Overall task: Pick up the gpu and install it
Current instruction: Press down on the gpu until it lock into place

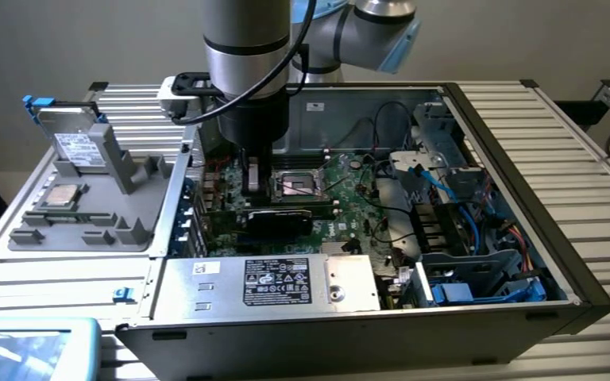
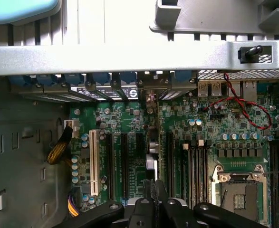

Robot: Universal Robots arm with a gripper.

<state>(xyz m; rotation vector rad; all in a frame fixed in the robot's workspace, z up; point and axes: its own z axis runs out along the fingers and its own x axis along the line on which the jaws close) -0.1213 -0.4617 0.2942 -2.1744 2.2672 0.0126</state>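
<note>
One gpu (image 2: 151,142), edge-on over the motherboard (image 2: 129,142), is being seated; gripper (image 2: 154,190) fingers pinching it; firm, straight downward pressing needed.

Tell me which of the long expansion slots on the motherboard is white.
The white slot, outermost in the row, next to the line of capacitors and nearest the yellow wires; the other slots are black.

Soft, even indoor light with faint shadows; both views slightly blurry, mild glare on the case rim (image 2: 129,59).
</note>
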